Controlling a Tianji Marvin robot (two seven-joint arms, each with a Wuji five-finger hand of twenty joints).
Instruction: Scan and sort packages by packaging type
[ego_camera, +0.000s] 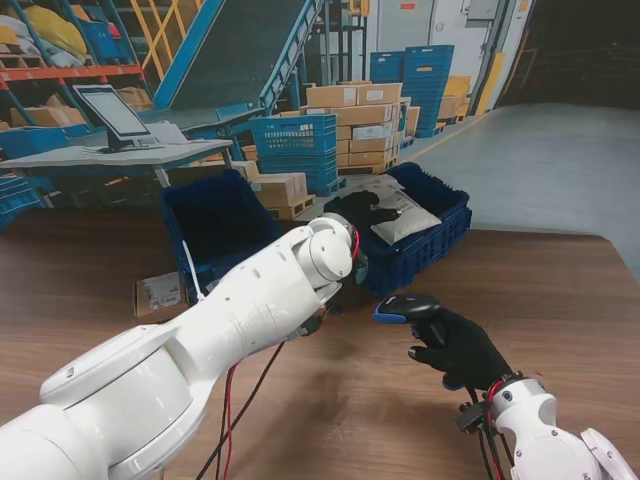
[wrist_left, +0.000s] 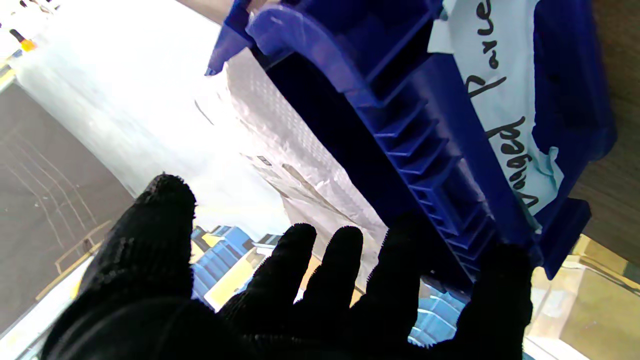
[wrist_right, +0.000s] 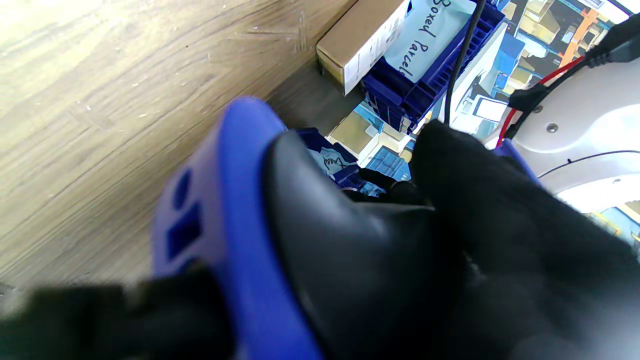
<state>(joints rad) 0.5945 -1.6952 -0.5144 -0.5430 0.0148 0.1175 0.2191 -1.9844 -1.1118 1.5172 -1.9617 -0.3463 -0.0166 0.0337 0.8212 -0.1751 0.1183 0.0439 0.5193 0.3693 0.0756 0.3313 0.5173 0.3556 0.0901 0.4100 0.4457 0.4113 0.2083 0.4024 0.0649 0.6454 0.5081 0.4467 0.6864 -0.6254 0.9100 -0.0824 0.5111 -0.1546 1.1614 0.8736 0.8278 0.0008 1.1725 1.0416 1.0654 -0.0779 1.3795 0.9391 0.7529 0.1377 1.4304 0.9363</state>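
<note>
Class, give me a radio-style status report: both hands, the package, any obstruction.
Left hand open above bagged package inside right blue crate. Right hand shut on scanner over table. Boxed package beside left crate. No obstruction seen.

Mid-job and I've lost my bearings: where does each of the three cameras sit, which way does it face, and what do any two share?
Stand view: above the shoulders, looking down at the wooden table; left arm, left hand over the right-side blue bin, right hand holding the scanner.
Left wrist view: along open fingers toward the silver bagged parcel and bin wall.
Right wrist view: along the scanner toward the cardboard box and left-side bin.
Shared: stand and left wrist views both show parcel and bin.
</note>
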